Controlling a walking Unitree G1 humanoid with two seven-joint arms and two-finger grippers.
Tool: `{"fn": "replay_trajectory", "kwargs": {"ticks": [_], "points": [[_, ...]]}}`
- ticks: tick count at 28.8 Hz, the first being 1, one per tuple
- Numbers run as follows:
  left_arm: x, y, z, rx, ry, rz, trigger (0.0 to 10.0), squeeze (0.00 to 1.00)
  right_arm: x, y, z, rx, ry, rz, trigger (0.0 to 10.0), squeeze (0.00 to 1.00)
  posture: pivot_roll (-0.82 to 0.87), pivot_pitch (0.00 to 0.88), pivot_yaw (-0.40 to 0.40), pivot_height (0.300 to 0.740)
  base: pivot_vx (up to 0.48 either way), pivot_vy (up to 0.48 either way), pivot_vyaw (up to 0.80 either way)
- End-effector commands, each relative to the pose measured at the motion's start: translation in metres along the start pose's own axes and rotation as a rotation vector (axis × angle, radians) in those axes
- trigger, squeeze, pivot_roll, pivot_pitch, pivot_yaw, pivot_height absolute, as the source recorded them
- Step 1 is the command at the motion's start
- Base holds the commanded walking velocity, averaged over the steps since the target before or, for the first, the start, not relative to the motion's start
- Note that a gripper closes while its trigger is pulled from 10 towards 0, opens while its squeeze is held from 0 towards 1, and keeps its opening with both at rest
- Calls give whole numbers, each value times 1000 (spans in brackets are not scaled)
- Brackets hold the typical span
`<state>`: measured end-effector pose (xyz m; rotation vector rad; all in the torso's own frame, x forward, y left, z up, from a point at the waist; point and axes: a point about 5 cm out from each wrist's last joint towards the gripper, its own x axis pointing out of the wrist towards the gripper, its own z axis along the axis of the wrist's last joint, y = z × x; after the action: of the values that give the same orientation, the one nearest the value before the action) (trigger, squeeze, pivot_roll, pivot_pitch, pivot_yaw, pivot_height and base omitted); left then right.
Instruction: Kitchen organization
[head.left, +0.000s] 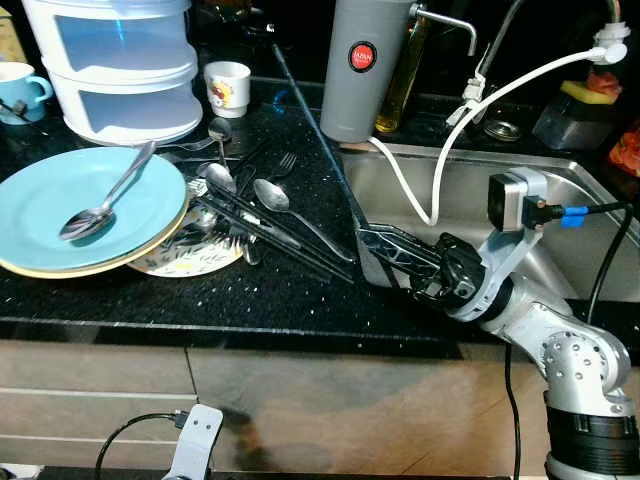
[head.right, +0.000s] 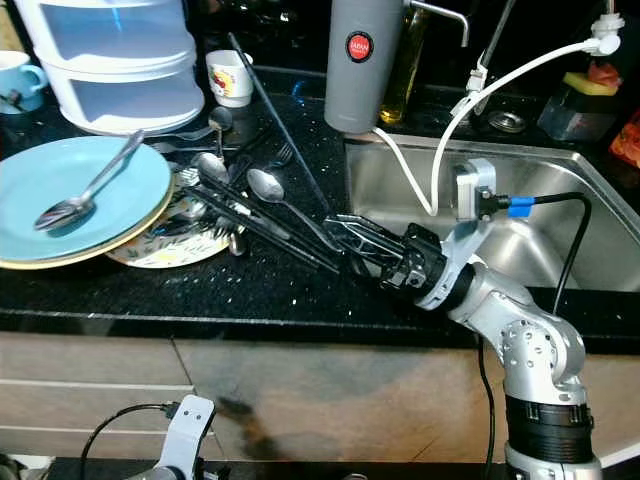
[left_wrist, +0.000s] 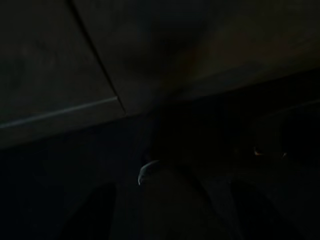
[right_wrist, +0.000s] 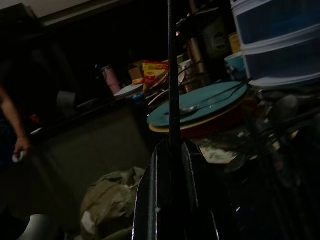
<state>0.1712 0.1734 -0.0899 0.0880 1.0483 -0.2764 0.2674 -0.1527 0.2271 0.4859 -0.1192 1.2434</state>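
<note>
the left arm (head.left: 195, 440) hangs idle below the counter's front edge, by the wooden cabinet fronts; its wrist view is too dark to tell how its fingers stand.

above the black speckled counter (head.left: 270, 285), close to the front edge and at the sink's near left corner, the right gripper (head.left: 385, 250) is held up with its two black fingers pressed together on a long thin black rod (head.left: 315, 130). the rod's long axis runs from the gripper away and to the robot's left, its far end rising past a white cup (head.left: 228, 88).

just left of the gripper is a heap of dark chopsticks, forks and spoons (head.left: 255, 205), touching one another and crowding that side. further left a stack of plates, the top one a blue plate (head.left: 85, 205), carries a spoon (head.left: 105, 200).

right of the gripper the steel sink (head.left: 560, 250) opens, crossed by a white hose (head.left: 440, 160).

farther back stand a grey flask (head.left: 365, 65) and a white tiered container (head.left: 120, 65).

in the right wrist view a person's arm (right_wrist: 12, 125) appears dimly.
</note>
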Motion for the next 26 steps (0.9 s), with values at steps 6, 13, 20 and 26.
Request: {"fn": "replay_trajectory", "kwargs": {"ticks": [6,13,20,26], "points": [[0,1,-1,-9,0,22,10000,0,-2,-1,0,-15,13,-18,10000,0,80,24,-65,740,0,0,0],[-1,3,-1,-14,-1,27,10000,0,-2,-1,-1,-15,15,-19,10000,0,83,23,-66,740,0,0,0],[-1,6,-2,-43,3,46,10000,0,-1,-1,-2,-12,18,-16,10000,0,85,25,-67,740,0,0,0],[-2,8,-4,-50,14,42,10000,0,-1,-2,-3,-12,27,-18,10000,0,83,26,-67,740,0,-457,0]]}}
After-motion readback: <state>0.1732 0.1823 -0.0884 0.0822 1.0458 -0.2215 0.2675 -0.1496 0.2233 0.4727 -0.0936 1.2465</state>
